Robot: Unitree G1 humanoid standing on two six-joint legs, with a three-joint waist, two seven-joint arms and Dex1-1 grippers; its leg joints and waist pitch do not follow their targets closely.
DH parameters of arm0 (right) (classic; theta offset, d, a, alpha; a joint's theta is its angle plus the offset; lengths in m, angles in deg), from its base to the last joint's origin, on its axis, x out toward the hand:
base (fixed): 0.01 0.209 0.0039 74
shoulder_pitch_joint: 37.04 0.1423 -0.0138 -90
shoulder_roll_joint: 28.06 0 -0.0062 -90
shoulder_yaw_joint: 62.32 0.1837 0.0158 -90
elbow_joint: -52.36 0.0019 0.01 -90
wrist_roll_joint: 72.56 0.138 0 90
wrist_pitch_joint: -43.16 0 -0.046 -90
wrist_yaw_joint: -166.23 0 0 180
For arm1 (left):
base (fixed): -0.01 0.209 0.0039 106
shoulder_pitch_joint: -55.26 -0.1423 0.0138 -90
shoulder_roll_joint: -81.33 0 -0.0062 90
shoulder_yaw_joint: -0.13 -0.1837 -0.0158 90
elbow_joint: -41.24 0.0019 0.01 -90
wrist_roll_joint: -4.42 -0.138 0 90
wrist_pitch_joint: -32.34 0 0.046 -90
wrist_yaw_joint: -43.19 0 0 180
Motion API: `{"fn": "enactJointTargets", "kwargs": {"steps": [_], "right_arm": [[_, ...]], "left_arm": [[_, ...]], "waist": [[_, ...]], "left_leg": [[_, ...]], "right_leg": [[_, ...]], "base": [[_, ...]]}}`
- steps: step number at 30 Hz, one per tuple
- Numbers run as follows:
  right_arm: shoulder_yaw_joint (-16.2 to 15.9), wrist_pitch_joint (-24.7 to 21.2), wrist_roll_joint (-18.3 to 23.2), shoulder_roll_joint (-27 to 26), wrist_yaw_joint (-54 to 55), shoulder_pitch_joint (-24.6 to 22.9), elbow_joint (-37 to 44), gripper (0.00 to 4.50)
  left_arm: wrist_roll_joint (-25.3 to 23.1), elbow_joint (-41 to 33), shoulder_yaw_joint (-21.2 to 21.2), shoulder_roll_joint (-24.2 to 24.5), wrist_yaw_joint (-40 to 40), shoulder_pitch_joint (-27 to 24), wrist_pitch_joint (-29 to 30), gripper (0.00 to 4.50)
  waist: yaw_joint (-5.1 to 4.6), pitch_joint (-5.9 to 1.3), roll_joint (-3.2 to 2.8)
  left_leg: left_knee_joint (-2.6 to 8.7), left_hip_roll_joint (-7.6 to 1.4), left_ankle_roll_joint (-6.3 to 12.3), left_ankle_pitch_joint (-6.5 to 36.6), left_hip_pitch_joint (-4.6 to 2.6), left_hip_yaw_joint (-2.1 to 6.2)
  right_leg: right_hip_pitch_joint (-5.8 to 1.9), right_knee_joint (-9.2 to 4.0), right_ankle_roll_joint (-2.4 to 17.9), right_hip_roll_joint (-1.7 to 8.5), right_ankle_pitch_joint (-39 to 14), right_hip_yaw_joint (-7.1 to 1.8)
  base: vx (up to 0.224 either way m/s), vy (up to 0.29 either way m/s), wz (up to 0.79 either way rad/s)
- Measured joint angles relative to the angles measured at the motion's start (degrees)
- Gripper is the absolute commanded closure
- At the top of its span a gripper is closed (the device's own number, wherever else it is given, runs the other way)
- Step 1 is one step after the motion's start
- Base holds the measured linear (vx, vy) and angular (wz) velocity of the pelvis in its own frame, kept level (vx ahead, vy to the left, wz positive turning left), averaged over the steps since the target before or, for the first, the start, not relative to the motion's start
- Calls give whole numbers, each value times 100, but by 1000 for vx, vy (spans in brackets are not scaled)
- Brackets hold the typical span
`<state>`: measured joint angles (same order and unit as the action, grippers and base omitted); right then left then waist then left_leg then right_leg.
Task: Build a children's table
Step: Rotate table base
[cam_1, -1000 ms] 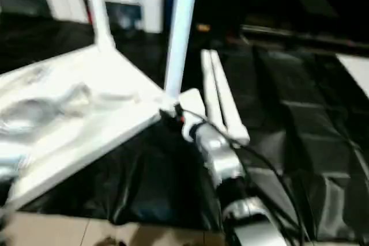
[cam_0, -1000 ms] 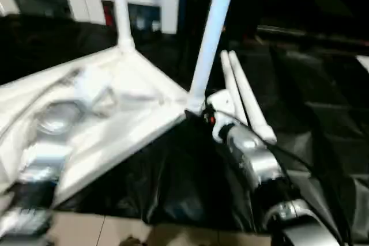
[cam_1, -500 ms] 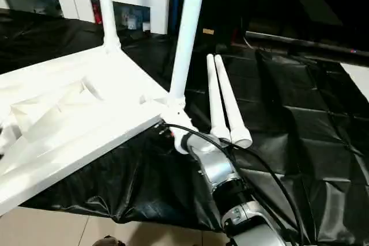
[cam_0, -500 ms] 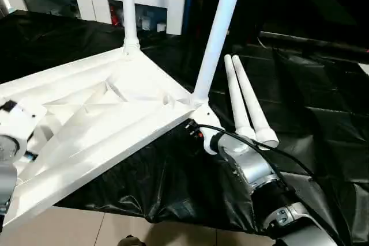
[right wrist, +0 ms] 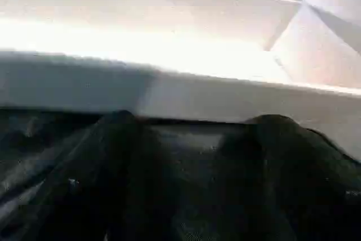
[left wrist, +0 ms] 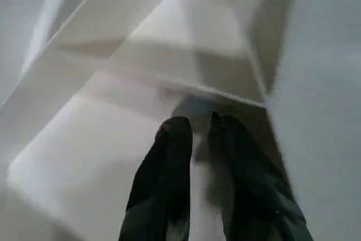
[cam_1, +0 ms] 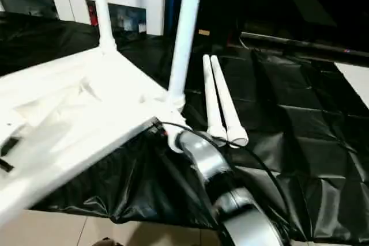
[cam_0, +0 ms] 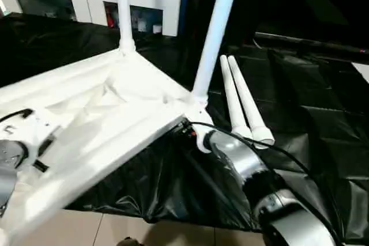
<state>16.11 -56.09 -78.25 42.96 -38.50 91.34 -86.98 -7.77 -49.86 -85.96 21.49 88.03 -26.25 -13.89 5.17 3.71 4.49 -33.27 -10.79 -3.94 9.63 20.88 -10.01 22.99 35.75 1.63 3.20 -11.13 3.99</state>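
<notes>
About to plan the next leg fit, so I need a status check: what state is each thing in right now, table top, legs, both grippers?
Table top: upside down, ribbed underside up, lying on the black sheet.
Two fitted legs: standing upright in the far corner sockets.
Two loose legs: lying side by side on the sheet, not fitted.
Left gripper: fingers nearly together, over the underside ribs.
Right gripper: open, at the top's edge.
</notes>
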Motion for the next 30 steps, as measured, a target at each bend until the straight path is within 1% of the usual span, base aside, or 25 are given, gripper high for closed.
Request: {"fn": "enactJointTargets", "kwargs": {"steps": [2, 6, 9, 13, 16, 17, 20, 23, 25, 26, 27, 28, 29, 30], "right_arm": [[64, 55, 61, -27, 57, 118, -220, 64], [225, 112, 100, 3, 107, 287, -512, 64], [226, 203, 100, -1, 104, 370, -657, 64], [240, 347, 99, 9, 94, 455, -807, 64], [293, 447, 95, 48, 99, 507, -940, 64], [318, 464, 90, 82, 105, 521, -969, 64], [326, 500, 81, 131, 112, 586, -1001, 64], [330, 578, 56, 223, 162, 622, -1021, 64], [332, 644, 30, 303, 206, 634, -1012, 64], [336, 670, 30, 321, 206, 655, -1006, 64], [359, 696, 30, 387, 206, 657, -958, 64], [381, 703, 30, 417, 206, 668, -910, 64], [392, 706, 32, 432, 204, 674, -840, 64], [418, 708, 39, 453, 187, 676, -723, 64]], "left_arm": [[180, -76, -39, 72, 261, 0, 33, 365], [712, -477, -198, 218, 1051, -60, 105, 365], [967, -678, -324, 241, 1438, -75, 49, 365], [1173, -828, -562, 228, 1737, -41, -17, 365], [1196, -701, -797, 48, 1736, 199, -46, 365], [1160, -541, -914, -45, 1719, 360, -117, 365], [1038, -182, -1145, -265, 1632, 651, -303, 365], [880, 423, -1325, -667, 1356, 1099, -614, 365], [721, 1130, -1425, -1072, 954, 1552, -968, 365], [665, 1378, -1442, -1197, 763, 1691, -1097, 365], [572, 1844, -1498, -1384, 484, 1969, -1303, 365], [519, 2119, -1509, -1509, 261, 2125, -1429, 365], [467, 2346, -1509, -1596, 54, 2254, -1574, 365], [414, 2624, -1519, -1675, -176, 2420, -1750, 365]], "waist": [[-3, -5, 8], [4, -5, 10], [-8, -5, 11], [-16, -5, 10], [-11, -10, 18], [8, -11, 19], [5, -15, 25], [31, -7, 13], [67, 5, -6], [65, 8, -10], [72, 9, -12], [68, 11, -14], [65, 20, -28], [38, 24, -35]], "left_leg": [[-4, 0, 0, 0, 0, 0], [-20, -1, 0, 0, 10, 0], [-18, -3, 0, 0, 10, 0], [-15, -4, 0, 0, 8, -1], [-16, -3, -1, 0, 9, -1], [-17, -3, -1, -1, 11, -1], [-19, -3, -2, -1, 11, -2], [-22, -3, -2, -1, 12, -2], [-22, -4, -2, -2, 13, -2], [-23, -4, -2, -2, 15, -2], [-24, -5, -2, -2, 15, -1], [-23, -5, -2, -2, 18, -1], [-26, -7, -3, -2, 15, 0], [-29, -7, -4, -3, 17, 0]], "right_leg": [[0, 1, 1, 0, 1, 0], [1, 3, 22, 0, 13, -1], [4, 6, 22, 0, 13, 0], [7, 13, 21, 0, 13, 0], [7, 16, 24, 0, 14, 0], [6, 16, 25, 0, 14, 0], [3, 19, 27, 0, 16, -1], [0, 22, 21, 0, 14, -2], [-4, 23, 6, 0, 9, -2], [-3, 23, 3, 0, 14, -1], [-2, 23, 3, 0, 15, 0], [0, 23, 1, 0, 17, 0], [-1, 23, 1, 0, 18, 1], [2, 22, 0, 0, 25, 1]], "base": [[0, 0, 0], [0, 0, 0], [0, 0, 0], [0, 0, 0], [0, 0, 0], [0, 0, 0], [0, 0, 0], [0, 0, 0], [0, 0, 0], [0, 0, 0], [0, 0, 0], [0, 0, 0], [0, 0, 0], [0, 0, 0]]}}
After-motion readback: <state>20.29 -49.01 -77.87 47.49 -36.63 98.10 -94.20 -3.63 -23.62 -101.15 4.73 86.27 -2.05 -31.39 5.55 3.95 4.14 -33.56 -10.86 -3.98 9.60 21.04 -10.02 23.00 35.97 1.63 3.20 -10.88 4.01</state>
